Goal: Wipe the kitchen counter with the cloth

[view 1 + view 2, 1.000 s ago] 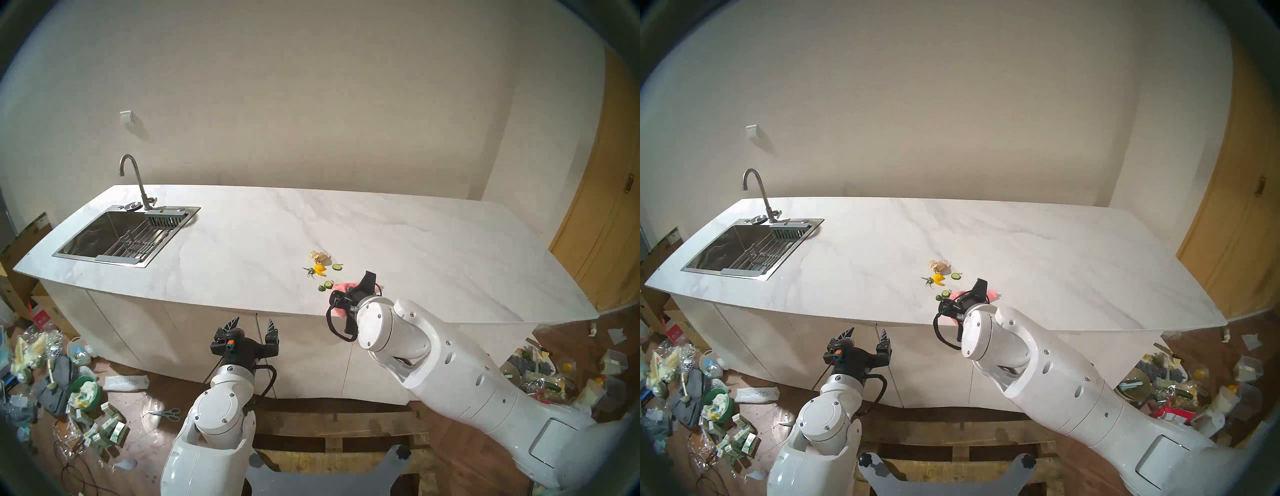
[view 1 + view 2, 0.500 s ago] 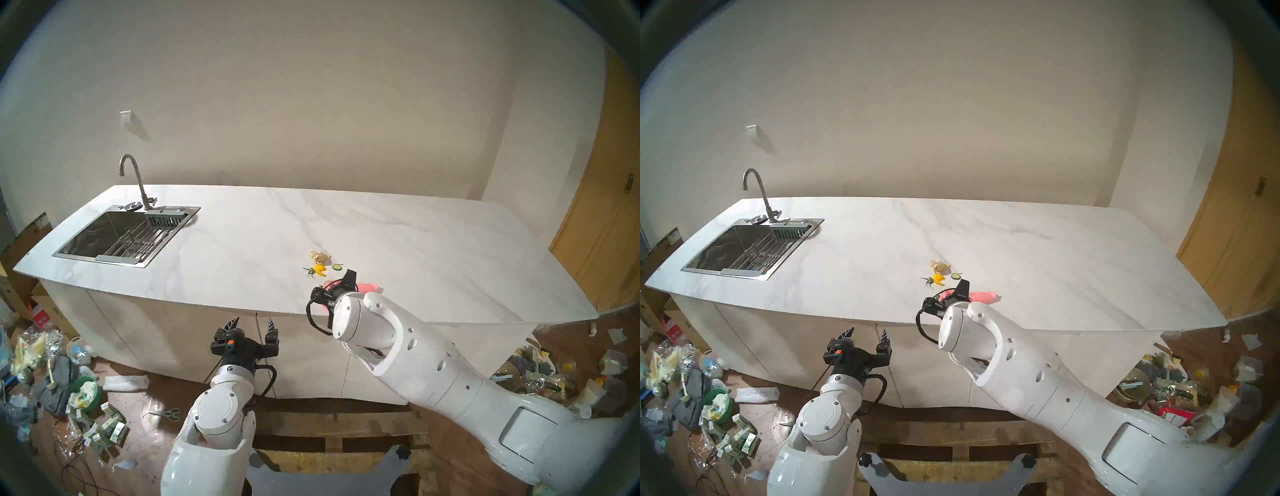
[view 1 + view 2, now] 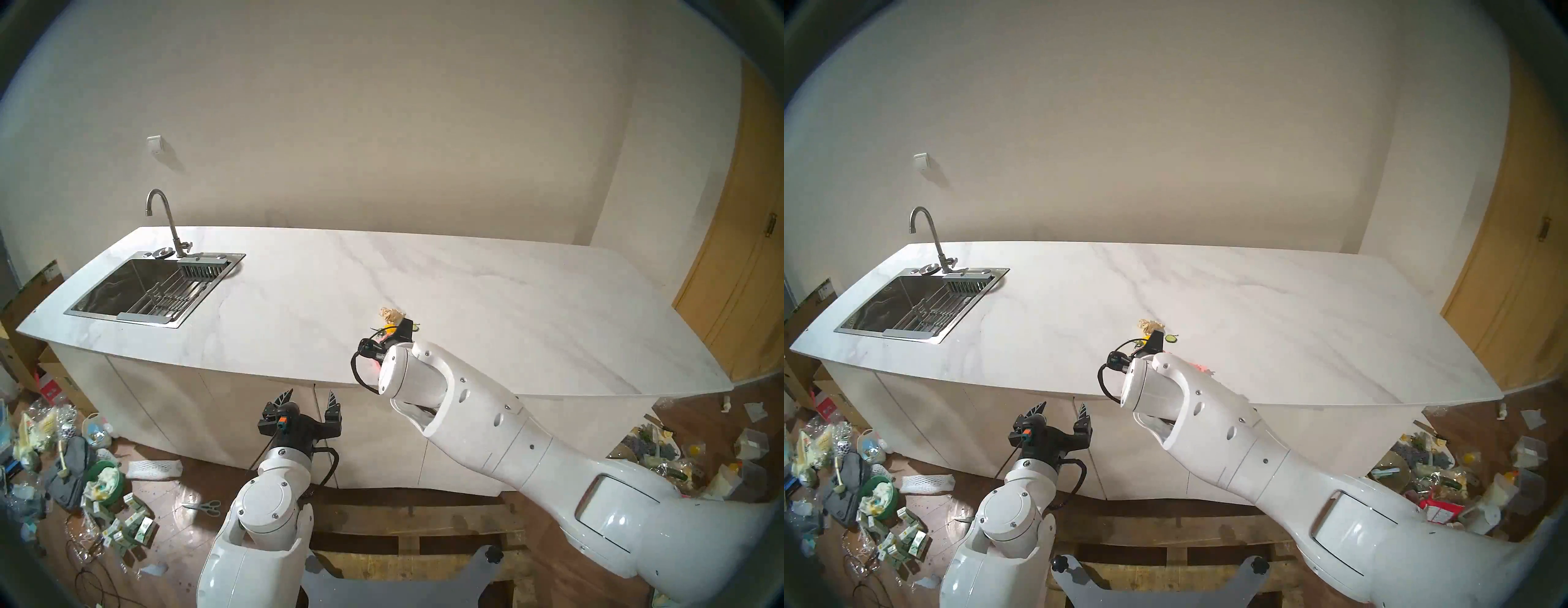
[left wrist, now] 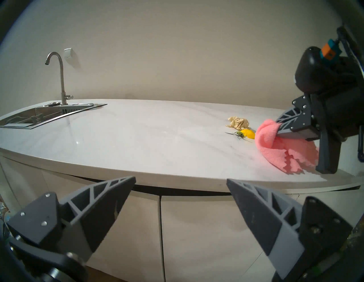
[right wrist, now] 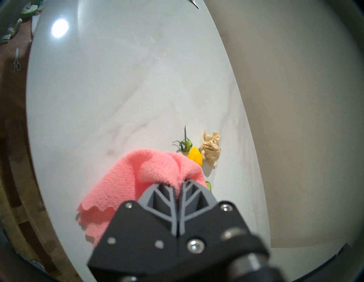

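The right hand [image 5: 179, 184] is clamped on a bunched fold of the pink cloth [image 5: 137, 177], which trails from the fingertips back toward the near edge of the worktop [image 5: 98, 88], zigzag hem rearmost. The scraps, a yellow peel [image 5: 195, 157], green stem [image 5: 185, 144] and beige wad [image 5: 210, 149], lie just ahead of the cloth's leading fold, so the next push likely runs that way. The left hand [image 4: 179, 197] hangs apart and empty below the worktop's front edge, well apart from the cloth.

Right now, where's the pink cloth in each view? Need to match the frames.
Head stereo left: the cloth is a pink sliver at centre, mostly hidden behind the right gripper.
Head stereo right: pink scrap right of centre, beside the right forearm.
Left wrist: right edge, draped on the kitchen counter.
Right wrist: lower centre, pinched in the right gripper.
Shared landmark: the beige wad, just beyond the cloth.
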Controlling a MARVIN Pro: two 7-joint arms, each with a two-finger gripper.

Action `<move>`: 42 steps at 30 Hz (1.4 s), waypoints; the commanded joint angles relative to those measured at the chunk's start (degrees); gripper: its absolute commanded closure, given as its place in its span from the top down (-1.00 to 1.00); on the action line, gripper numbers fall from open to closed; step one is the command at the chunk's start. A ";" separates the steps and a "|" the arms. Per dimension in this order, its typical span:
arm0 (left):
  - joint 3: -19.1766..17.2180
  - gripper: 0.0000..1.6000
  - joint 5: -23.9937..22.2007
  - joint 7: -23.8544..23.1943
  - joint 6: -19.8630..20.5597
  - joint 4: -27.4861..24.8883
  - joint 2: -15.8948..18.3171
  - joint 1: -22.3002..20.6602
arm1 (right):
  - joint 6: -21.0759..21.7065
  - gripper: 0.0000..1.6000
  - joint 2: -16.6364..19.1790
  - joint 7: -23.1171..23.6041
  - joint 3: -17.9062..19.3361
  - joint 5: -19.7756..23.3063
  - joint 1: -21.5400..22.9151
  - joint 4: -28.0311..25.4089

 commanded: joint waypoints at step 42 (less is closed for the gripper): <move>0.15 1.00 -0.05 -0.17 -0.38 -1.30 0.04 -0.47 | -9.47 -1.00 -7.04 -22.24 10.87 2.45 9.12 12.36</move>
